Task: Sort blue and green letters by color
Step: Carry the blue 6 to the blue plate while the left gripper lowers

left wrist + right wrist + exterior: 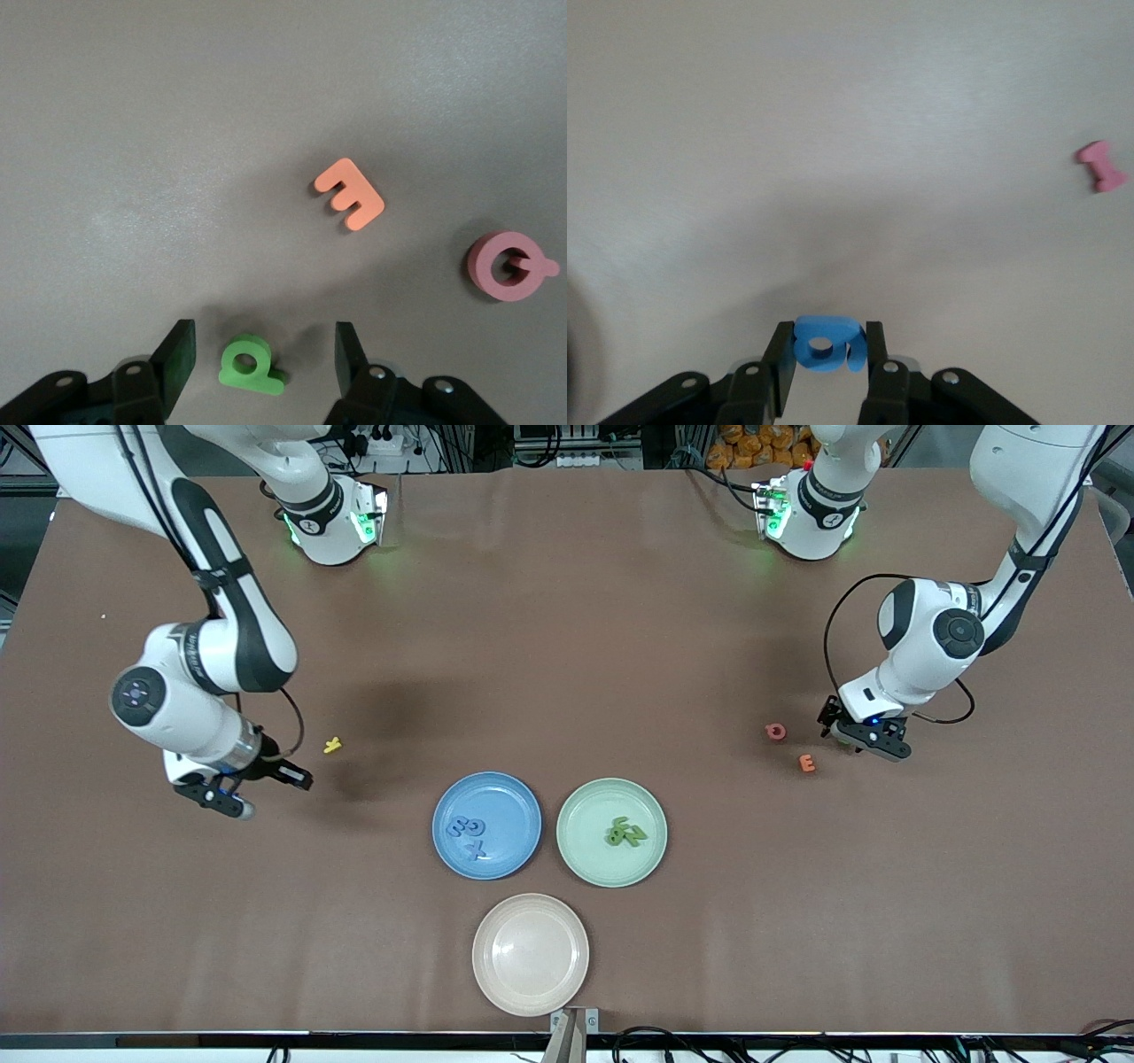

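A green P (252, 365) lies flat on the brown table between the fingers of my left gripper (263, 343). The jaws stand open, one on each side of the letter, with a gap to it on both. This gripper (873, 742) is low over the table toward the left arm's end. My right gripper (829, 335) is shut on a blue letter (819, 350) with a round hole, held above bare table at the right arm's end (232, 802). The blue plate (523, 797) holds blue letters (467, 837). Green letters (625, 833) lie in the green plate (585, 806).
An orange E (350, 193) and a pink Q (509, 266) lie close to the green P, also seen as the orange E (806, 763) and the Q (775, 732). A yellow Y (332, 745) lies near the right gripper. A beige plate (496, 930) sits nearest the front camera. A small pink piece (1101, 166) lies on the table.
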`<move>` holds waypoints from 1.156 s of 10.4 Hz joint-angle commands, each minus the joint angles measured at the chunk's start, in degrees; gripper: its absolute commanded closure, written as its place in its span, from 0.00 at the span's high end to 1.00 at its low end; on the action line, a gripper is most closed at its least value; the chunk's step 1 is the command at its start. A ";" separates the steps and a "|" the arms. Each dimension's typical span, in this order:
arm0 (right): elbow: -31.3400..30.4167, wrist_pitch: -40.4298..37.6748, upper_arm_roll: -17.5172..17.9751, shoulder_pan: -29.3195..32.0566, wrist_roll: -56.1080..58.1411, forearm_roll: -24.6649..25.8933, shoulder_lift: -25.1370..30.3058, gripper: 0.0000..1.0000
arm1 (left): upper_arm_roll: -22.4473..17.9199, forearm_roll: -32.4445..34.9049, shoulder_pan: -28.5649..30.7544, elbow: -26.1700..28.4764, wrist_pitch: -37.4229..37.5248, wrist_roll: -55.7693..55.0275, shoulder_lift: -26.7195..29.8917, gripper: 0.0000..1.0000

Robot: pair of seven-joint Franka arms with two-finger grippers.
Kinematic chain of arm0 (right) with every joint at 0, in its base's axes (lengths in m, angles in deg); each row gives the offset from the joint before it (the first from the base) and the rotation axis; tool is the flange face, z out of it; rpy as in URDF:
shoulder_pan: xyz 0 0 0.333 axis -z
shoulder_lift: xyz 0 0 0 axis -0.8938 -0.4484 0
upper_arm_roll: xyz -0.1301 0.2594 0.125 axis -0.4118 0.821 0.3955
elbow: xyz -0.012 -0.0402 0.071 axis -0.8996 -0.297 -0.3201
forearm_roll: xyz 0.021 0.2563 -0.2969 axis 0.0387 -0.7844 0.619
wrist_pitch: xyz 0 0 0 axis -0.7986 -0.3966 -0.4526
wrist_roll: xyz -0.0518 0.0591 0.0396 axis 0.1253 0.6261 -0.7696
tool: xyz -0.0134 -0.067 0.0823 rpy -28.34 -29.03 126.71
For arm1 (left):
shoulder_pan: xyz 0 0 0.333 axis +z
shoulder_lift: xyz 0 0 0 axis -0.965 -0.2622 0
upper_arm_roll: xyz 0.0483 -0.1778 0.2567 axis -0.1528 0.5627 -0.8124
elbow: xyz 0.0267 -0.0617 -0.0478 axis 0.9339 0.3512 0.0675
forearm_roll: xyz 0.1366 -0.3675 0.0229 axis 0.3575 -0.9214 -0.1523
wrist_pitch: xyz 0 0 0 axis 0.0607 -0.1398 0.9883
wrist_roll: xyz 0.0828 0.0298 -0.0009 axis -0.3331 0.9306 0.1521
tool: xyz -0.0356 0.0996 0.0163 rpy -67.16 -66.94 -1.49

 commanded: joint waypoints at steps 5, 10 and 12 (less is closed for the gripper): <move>16.65 -0.14 0.09 -11.46 -14.03 -3.21 -12.08 0.06 | -0.20 1.45 0.76 0.15 -0.67 0.19 -0.77 0.68; 26.94 -0.05 0.09 -17.79 -14.12 -7.78 -19.55 0.06 | -0.29 1.45 1.02 0.41 -0.58 0.19 -0.77 0.65; 27.39 1.08 0.09 -19.20 -14.21 -8.57 -20.27 0.06 | -0.29 1.45 1.55 0.41 -0.50 0.28 -0.86 0.65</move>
